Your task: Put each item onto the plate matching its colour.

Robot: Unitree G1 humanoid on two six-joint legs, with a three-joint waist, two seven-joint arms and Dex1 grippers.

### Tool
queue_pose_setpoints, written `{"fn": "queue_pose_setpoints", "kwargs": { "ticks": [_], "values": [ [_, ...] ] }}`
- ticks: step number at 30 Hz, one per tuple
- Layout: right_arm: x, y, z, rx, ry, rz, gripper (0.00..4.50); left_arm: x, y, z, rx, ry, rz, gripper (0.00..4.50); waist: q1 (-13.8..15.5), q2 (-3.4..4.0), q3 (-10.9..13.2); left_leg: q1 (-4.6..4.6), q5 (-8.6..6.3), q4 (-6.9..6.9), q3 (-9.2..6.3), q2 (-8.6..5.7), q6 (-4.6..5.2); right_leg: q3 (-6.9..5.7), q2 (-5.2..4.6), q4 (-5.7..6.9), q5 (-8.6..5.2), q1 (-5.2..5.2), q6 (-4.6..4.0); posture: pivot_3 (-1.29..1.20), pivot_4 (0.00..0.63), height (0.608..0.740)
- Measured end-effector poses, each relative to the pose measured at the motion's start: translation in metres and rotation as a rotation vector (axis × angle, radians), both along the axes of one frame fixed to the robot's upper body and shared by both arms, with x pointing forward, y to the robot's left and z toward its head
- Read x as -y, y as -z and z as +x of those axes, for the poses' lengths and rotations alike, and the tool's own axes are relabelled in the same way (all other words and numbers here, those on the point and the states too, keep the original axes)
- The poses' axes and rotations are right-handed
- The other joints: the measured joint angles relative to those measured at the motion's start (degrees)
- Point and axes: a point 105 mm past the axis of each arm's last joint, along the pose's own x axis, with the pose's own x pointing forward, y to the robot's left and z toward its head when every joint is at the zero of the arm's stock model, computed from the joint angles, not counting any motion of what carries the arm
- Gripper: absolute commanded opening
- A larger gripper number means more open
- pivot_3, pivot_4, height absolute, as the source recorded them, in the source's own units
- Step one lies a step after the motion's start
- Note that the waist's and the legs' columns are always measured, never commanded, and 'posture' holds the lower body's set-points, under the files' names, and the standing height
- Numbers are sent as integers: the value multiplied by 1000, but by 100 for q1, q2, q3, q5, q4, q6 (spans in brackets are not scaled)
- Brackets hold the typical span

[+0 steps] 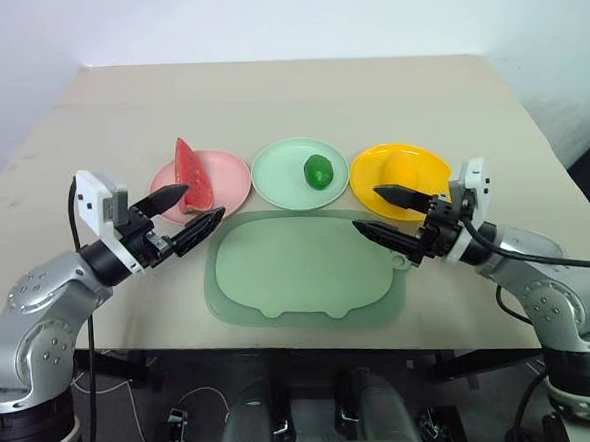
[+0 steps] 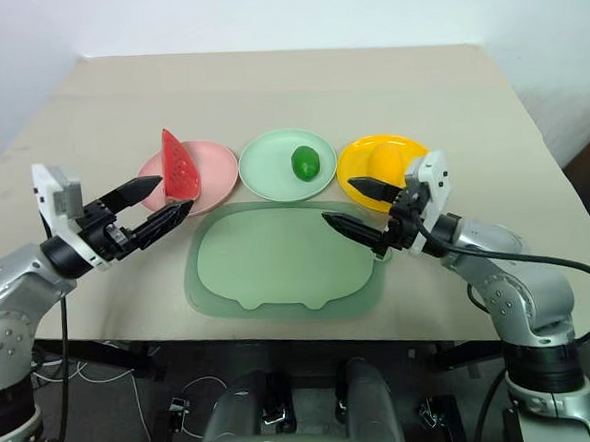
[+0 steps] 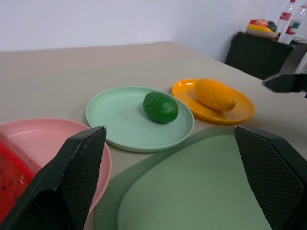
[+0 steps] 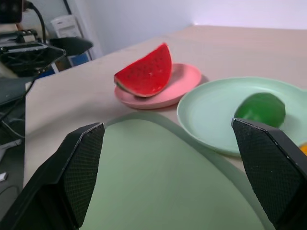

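Both claws (image 1: 187,214) (image 1: 382,211) gape empty; bottles (image 3: 292,17) appear from the left wrist.

The right gripper (image 4: 168,191) hangs with both black fingers (image 4: 79,165) spread wide over the pale green mat (image 4: 163,182); past it a red watermelon wedge (image 4: 145,72) rests rind-down on the pink plate (image 4: 184,79); beside that, the glossy green fruit (image 4: 261,108) sits on the mint plate (image 4: 211,108); all lie on the beige bench (image 4: 81,91); the left gripper (image 4: 43,50) shows beyond the bench's edge.
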Motion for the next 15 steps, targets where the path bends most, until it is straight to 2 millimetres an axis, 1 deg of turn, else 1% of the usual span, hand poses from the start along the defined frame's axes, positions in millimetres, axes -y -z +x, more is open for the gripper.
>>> {"fn": "queue_pose_setpoints", "kwargs": {
  "ticks": [3, 6, 9, 11, 15],
  "values": [
    [4, 9, -5, -29, 11, -7, 4500, -6, 10, -1, 43, -17, 43, 4466, 9, 1, 0, -2, -1, -1, 0, 0, 1, 0, -2, -8, -2, -1, -5, 0, 150, 696],
    [9, 7, -5, -15, 19, -16, 4500, -8, 18, -3, 62, 2, 52, 4466, 14, 1, -1, -3, -5, -1, -1, 0, 6, 0, -2, -24, -11, 1, -19, 0, 150, 696],
    [14, 7, -6, -13, 27, -28, 4500, -4, 26, -8, 53, 43, 58, 4466, 15, 1, -1, -6, -9, -4, -1, 0, 13, 0, -1, -33, -10, 2, -21, 0, 150, 696],
    [16, 10, -7, -17, 28, -35, 4500, 0, 27, -11, 45, 82, 40, 4466, 15, 1, -1, -6, -10, -5, -1, 0, 15, 0, -1, -34, -9, 2, -21, 0, 150, 696],
    [20, 14, -7, -25, 42, -44, 4500, 4, 34, -16, 1, 141, 11, 4466, 2, 1, 0, -5, -9, -5, -1, 1, 14, 0, 1, -33, -11, 1, -18, 0, 150, 696]
  ]
}}
